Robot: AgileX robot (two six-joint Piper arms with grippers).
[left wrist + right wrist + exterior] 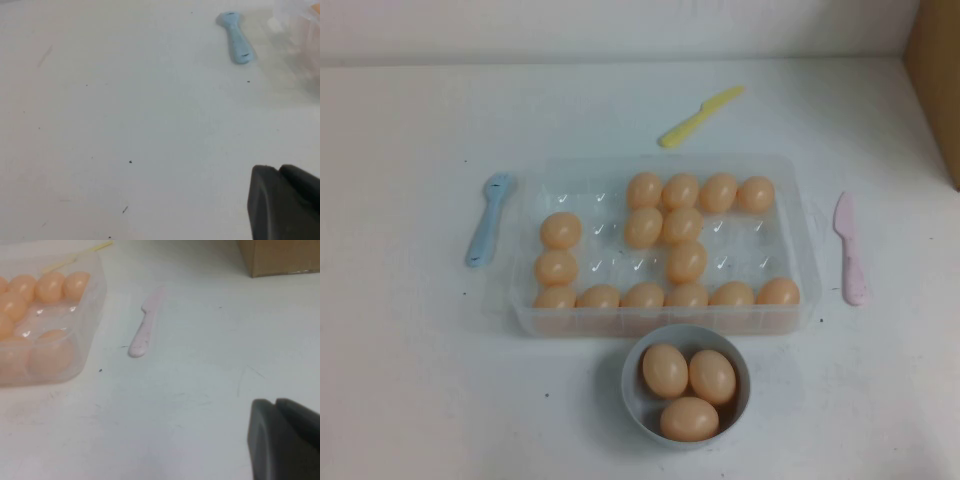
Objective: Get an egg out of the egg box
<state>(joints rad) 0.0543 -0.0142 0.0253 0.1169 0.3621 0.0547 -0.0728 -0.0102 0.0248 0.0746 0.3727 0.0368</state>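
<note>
The clear plastic egg box (804, 215) lies in the middle of the table. Several peach-orange eggs (686, 261) sit in its cups, mostly along the near row, the left side and the far right. A small grey-white bowl (632, 388) in front of the box holds three eggs (665, 370). Neither arm shows in the high view. My left gripper (279, 170) is shut and empty over bare table, left of the box. My right gripper (276, 402) is shut and empty over bare table, right of the box (95, 295) and its eggs (50, 286).
A blue fork (487, 218) lies left of the box and also shows in the left wrist view (235, 37). A pink plastic knife (850, 248) lies right of it (146, 322). A yellow knife (698, 115) lies behind. A cardboard box (938, 80) stands far right.
</note>
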